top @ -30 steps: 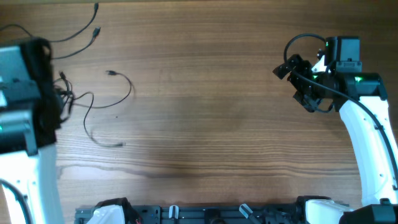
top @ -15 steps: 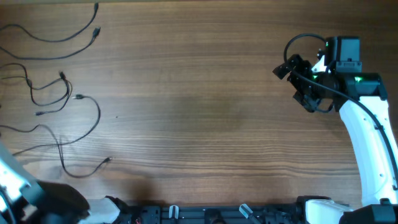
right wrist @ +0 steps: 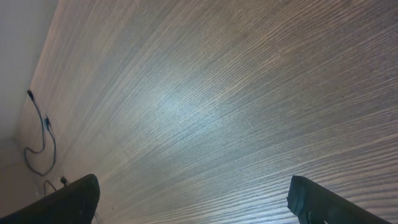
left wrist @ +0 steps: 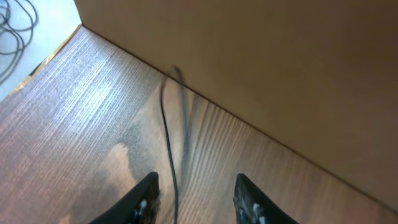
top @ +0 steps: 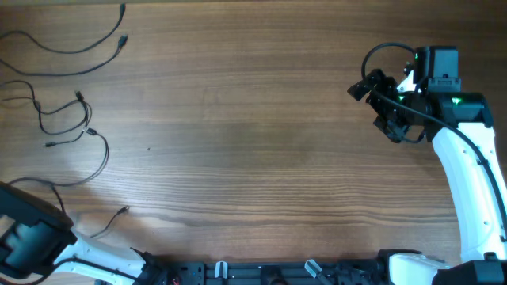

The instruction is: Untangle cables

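left wrist: left gripper (left wrist: 198, 200) fingers apart, one thin cable (left wrist: 166, 137) lying between them, unclamped | overhead: cables (top: 80, 96) loose strands along left edge, far-left to near-left corner; separating looks nearly done | right wrist: right gripper (right wrist: 196, 202) spread, empty | next: probably grip that strand and draw it clear of its neighbours

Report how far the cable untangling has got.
Mostly done: the thin black cables lie apart as loose strands. In hand: one strand runs between the open left gripper's fingers, ungripped. Left: loops near the table edge seem to cross. The right gripper hangs open.
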You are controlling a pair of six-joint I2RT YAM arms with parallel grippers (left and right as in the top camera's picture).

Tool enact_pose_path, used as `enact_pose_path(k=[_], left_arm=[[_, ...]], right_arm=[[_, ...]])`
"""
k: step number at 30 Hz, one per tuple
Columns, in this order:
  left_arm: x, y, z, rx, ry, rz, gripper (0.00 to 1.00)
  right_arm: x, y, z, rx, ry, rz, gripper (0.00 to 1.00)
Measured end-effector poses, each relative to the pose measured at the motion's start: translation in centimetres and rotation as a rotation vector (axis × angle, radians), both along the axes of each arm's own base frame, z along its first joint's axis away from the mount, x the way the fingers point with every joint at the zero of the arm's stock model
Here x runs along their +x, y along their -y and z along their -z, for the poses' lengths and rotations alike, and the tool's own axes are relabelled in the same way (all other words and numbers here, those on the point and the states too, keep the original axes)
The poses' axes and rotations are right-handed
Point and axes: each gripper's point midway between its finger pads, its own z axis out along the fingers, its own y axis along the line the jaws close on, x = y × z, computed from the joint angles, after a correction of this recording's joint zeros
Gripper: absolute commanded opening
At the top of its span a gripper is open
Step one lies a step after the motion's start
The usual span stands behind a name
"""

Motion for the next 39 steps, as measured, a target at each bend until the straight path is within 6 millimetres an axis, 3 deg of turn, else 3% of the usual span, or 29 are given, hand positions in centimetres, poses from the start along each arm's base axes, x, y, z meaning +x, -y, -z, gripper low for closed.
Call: enact_pose_path(k=[5, 7, 11, 13, 16, 19, 23, 25, 34, 35, 37, 38, 39], left_arm=[[0.6, 0.1, 1.6, -0.069, -0.081, 0.113, 0.56], [1.6, 0.6, 2.3, -0.126, -0.089, 0.214, 0.6], [1.1, 2.4, 3.6, -0.235, -0.121, 0.267, 0.66], [-0.3, 3.2, 4.2, -0.287, -0.126, 0.219, 0.68], [-3.2, 2.7, 4.5, -0.314, -0.11, 0.121, 0.73], [-6.2, 3.9, 5.3, -0.392, -0.1, 0.0, 0.78], [-6.5, 4.7, 7.4, -0.458, -0.081, -0.063, 0.78], [-6.7, 5.1, 8.2, -0.483, -0.082, -0.091, 0.73], [-7.0, 5.3, 11.9, -0.544, -0.104, -0.143, 0.73], [-7.1, 5.3, 12.4, -0.554, -0.109, -0.146, 0.72], [-7.2, 4.9, 12.5, -0.548, -0.093, -0.153, 0.42], [-7.3, 4.5, 12.6, -0.54, -0.075, -0.162, 0.38], [-7.5, 4.1, 12.6, -0.53, -0.057, -0.174, 0.27]], right_arm=[[0.0, 0.0, 0.0, 0.0, 0.0, 0.0, 1.0], [0.0, 0.0, 0.0, 0.0, 0.0, 0.0, 1.0], [0.0, 0.0, 0.0, 0.0, 0.0, 0.0, 1.0], [0.0, 0.0, 0.0, 0.0, 0.0, 0.0, 1.0], [0.0, 0.0, 0.0, 0.0, 0.0, 0.0, 1.0], [0.0, 0.0, 0.0, 0.0, 0.0, 0.0, 1.0], [0.0, 0.0, 0.0, 0.0, 0.0, 0.0, 1.0], [0.0, 0.0, 0.0, 0.0, 0.0, 0.0, 1.0], [0.0, 0.0, 0.0, 0.0, 0.0, 0.0, 1.0], [0.0, 0.0, 0.0, 0.0, 0.0, 0.0, 1.0], [0.0, 0.0, 0.0, 0.0, 0.0, 0.0, 1.0], [0.0, 0.0, 0.0, 0.0, 0.0, 0.0, 1.0], [0.0, 0.0, 0.0, 0.0, 0.0, 0.0, 1.0]])
